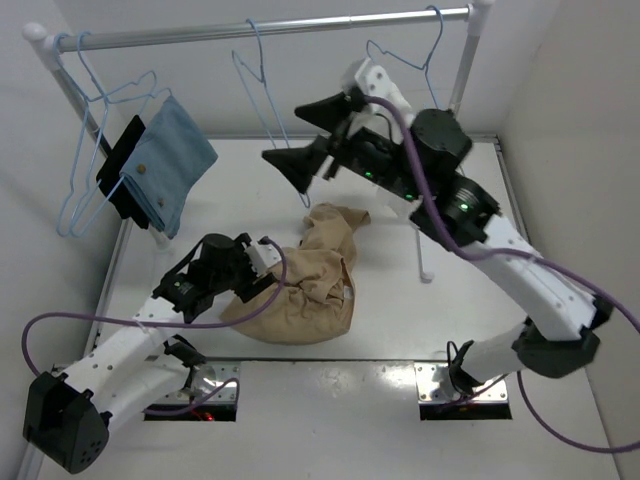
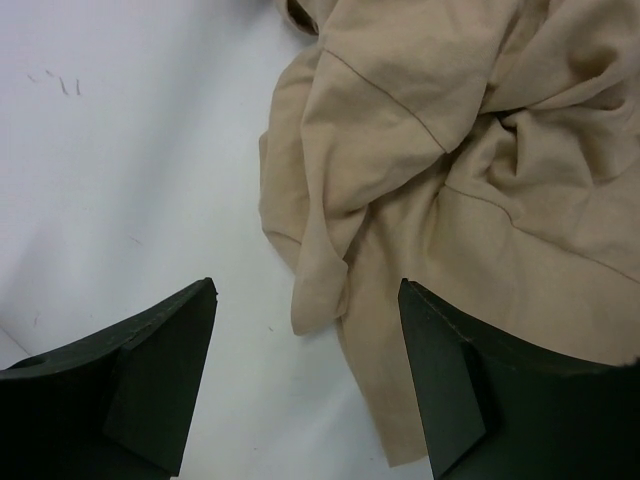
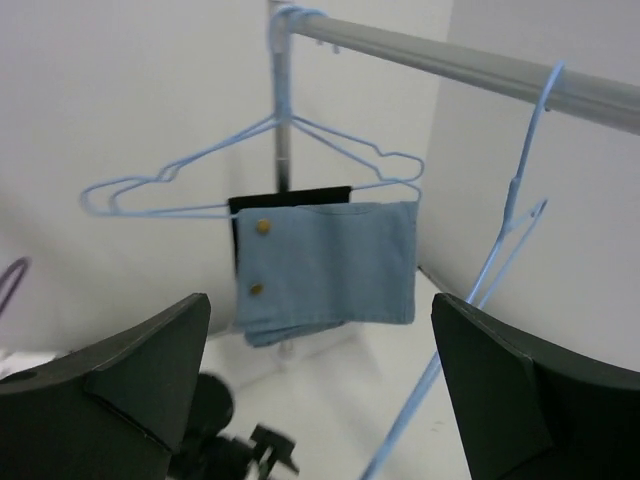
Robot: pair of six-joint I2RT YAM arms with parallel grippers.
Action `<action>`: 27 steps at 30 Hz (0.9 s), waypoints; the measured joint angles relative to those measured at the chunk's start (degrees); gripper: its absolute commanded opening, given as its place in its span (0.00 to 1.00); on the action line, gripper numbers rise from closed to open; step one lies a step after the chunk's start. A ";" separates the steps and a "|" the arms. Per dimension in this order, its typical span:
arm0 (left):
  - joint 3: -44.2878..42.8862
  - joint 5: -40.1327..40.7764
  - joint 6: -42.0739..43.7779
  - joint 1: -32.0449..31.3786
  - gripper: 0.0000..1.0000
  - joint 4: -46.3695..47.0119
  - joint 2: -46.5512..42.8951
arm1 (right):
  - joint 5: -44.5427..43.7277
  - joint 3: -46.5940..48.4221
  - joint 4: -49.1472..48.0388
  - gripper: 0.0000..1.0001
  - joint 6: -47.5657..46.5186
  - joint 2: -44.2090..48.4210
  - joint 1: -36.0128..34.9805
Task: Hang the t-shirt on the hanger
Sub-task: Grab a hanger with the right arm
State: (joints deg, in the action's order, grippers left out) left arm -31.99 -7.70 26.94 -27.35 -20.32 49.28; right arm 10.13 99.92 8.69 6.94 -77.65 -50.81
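Note:
The tan t-shirt [image 1: 305,280] lies crumpled on the white table, mid-front. My left gripper [image 1: 268,272] is open and low at the shirt's left edge. In the left wrist view [image 2: 308,290] a fold of the shirt [image 2: 440,150] lies beyond the fingers and touches neither. My right gripper [image 1: 282,132] is open and raised near the rail. The bare light-blue hanger [image 1: 256,100] hangs from the rail, and its wire [image 3: 513,190] runs down between the right gripper's [image 3: 320,300] open fingers, close to the right one.
The grey rail [image 1: 300,28] spans the back on white posts. Several blue hangers at its left end carry a folded blue cloth [image 1: 175,160], also in the right wrist view [image 3: 330,265]. Another bare hanger [image 1: 405,58] hangs at the right. A thin white post [image 1: 425,270] stands right of the shirt.

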 measured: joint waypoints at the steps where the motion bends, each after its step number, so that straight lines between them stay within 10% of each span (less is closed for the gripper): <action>1: 0.26 -0.02 0.00 0.00 0.79 0.15 -0.17 | -1.18 1.73 -1.92 0.92 0.55 -2.91 -0.02; 12: 0.79 -0.31 -1.20 0.02 0.79 1.53 -1.51 | -17.62 6.05 -12.50 0.75 -4.42 -21.09 0.00; 27: 0.81 -1.11 -2.73 0.02 0.79 2.08 -2.36 | -17.29 2.91 -14.19 0.68 -7.19 -18.62 0.04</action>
State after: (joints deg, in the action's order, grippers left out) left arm -31.18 -8.82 24.21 -27.33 -18.24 46.92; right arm -7.16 102.83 -5.50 -0.25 -96.27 -50.76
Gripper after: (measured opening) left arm 0.790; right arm 0.704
